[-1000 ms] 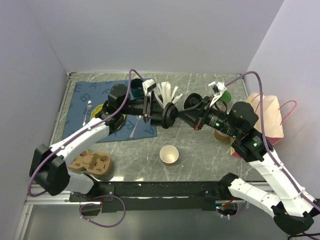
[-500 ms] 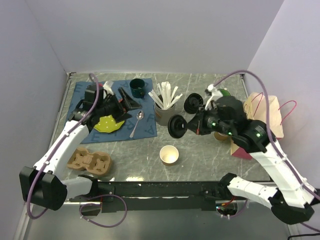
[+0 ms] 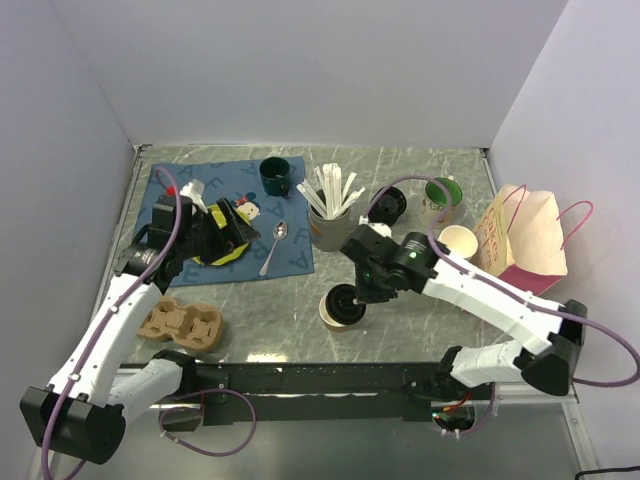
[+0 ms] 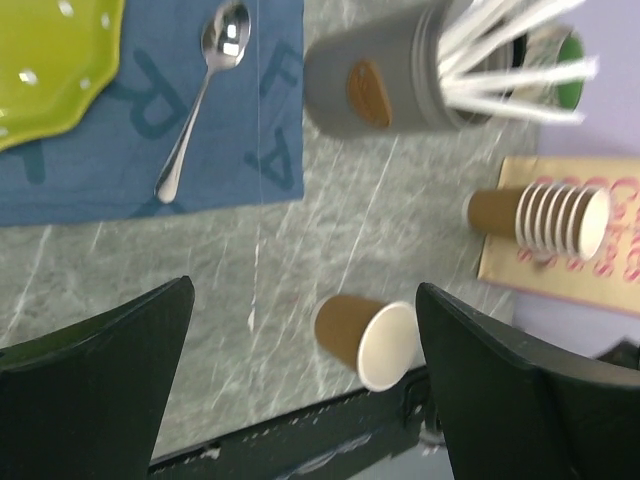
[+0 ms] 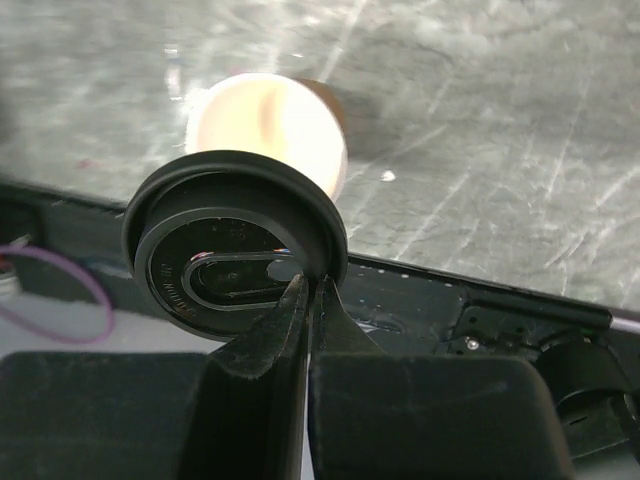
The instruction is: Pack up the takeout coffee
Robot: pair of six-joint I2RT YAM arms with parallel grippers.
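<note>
The cup (image 3: 330,318) stands upright at the lower centre of the top view, long axis vertical, open mouth up, with the black lid (image 3: 346,297) overlapping its upper right rim. The right wrist view shows the right gripper (image 5: 308,295) pinched tight on the lid's edge, the lid tilted before the cup's mouth; whether they touch is unclear. The left gripper (image 4: 305,292) gapes wide, holding nothing, and its view shows the cup's white inside.
</note>
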